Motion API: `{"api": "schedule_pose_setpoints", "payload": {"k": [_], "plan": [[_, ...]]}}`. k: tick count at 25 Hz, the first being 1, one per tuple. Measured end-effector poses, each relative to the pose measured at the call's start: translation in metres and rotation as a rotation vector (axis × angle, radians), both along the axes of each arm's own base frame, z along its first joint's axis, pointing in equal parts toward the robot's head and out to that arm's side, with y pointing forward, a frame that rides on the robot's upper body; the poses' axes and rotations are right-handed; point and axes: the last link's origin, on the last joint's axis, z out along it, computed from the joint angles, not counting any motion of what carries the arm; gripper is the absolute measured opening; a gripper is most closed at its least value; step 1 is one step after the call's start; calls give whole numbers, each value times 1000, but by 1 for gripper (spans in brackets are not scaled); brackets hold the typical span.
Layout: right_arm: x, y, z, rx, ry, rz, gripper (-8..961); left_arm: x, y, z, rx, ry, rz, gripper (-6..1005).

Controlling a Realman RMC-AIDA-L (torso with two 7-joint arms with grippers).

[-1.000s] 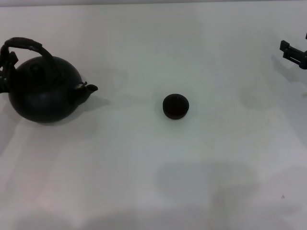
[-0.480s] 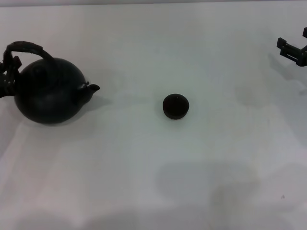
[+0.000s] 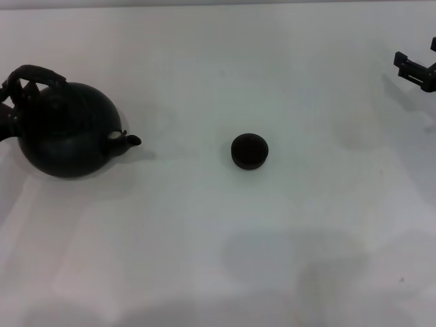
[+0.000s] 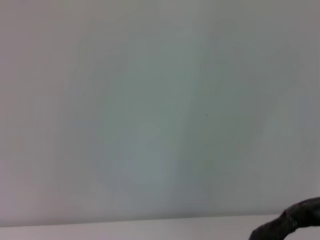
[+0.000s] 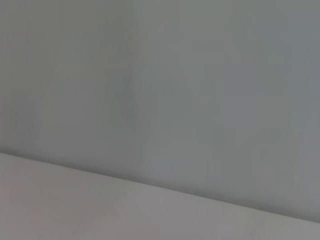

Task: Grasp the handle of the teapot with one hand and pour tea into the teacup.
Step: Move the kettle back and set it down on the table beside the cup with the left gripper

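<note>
Two dark vessels sit on the white desk (image 3: 218,259). At the far left of the head view, the left pincer (image 3: 8,102) is clamped on the handle (image 3: 37,73) of the teapot (image 3: 65,129), whose short spout (image 3: 129,139) points toward the frame's centre. The teacup (image 3: 249,150) stands upright near mid-frame, well apart from the spout. At the upper right edge, the right pincer (image 3: 414,68) hangs above the desk; it is wide open.
</note>
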Motion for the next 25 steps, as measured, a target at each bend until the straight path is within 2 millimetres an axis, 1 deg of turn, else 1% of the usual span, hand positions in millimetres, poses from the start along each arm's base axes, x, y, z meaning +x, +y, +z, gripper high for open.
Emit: {"api": "schedule_pose_setpoints", "payload": {"k": [4, 10, 15, 20, 23, 24, 25], "plan": [[0, 1, 0, 1, -5, -4, 858, 0, 1, 0, 4, -2, 0, 296], [1, 2, 1, 3, -10, -9, 858, 1, 1, 1, 9, -10, -2, 397], [2, 2, 4, 7, -15, -8, 858, 3, -2, 1, 13, 9, -34, 511], [1, 5, 10, 21, -21, -2, 858, 8, -13, 2, 23, 37, -111, 561], [1, 7, 16, 34, -24, -3, 858, 8, -22, 3, 27, 31, -143, 560], [1, 8, 18, 41, -27, -1, 858, 8, -29, 6, 36, 21, -160, 560], [1, 8, 20, 45, -29, 2, 858, 8, -29, 6, 36, 21, -160, 560]]}}
